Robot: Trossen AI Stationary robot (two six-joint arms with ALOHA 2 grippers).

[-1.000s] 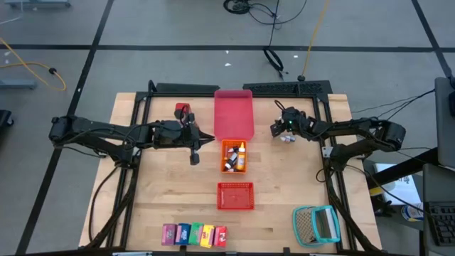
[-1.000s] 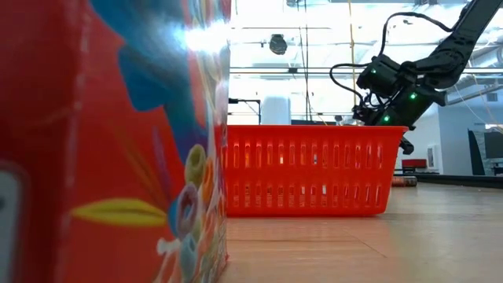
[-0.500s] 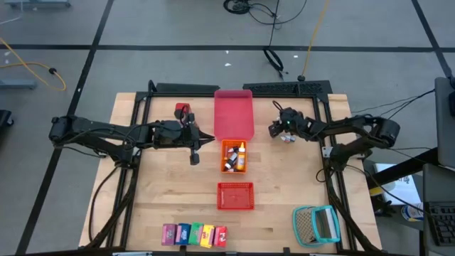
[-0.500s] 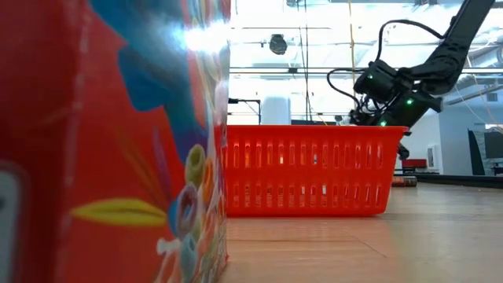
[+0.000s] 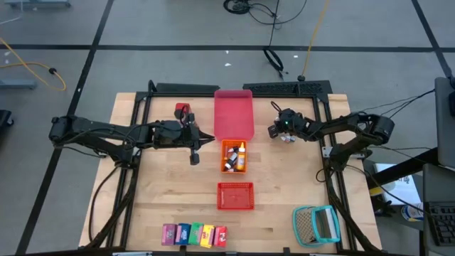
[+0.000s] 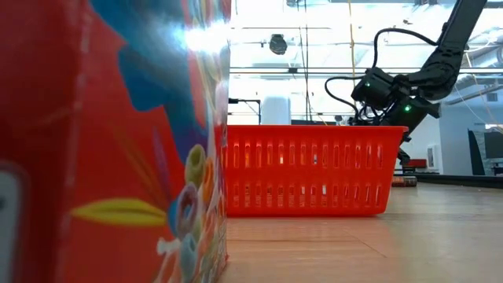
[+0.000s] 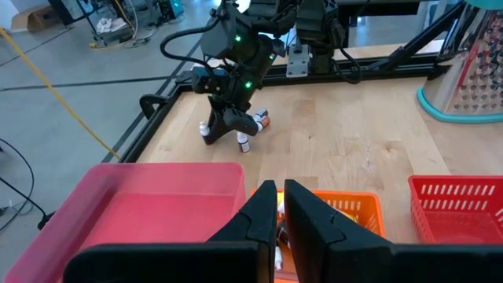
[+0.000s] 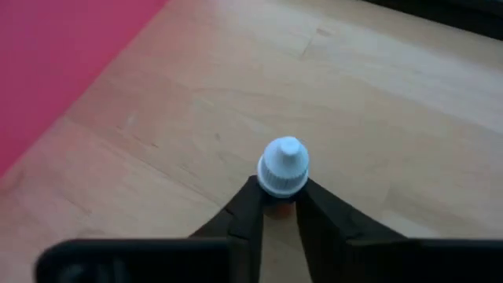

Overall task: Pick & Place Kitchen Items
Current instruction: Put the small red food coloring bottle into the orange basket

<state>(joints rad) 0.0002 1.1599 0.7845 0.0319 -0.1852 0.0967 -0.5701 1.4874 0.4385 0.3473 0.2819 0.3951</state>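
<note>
Bare wooden tabletop (image 5: pixel 163 185) lies under everything. Right gripper (image 8: pixel 277 206) has its fingers clamped around the neck of a white-capped bottle (image 8: pixel 283 165), cap pointing straight ahead at twelve o'clock, long axis along the fingers. Beyond, at ten o'clock, sits the pink tray (image 8: pixel 55 55). Left gripper (image 7: pixel 277 208) waits left of the orange basket (image 7: pixel 346 206), fingers together.

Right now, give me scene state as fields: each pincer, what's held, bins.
right pincer: shut on white-capped bottle, on the table right of pink tray
left pincer: shut, empty, left of orange basket
orange basket: holds small bottles
red basket: empty
cartons: row at front edge
</note>
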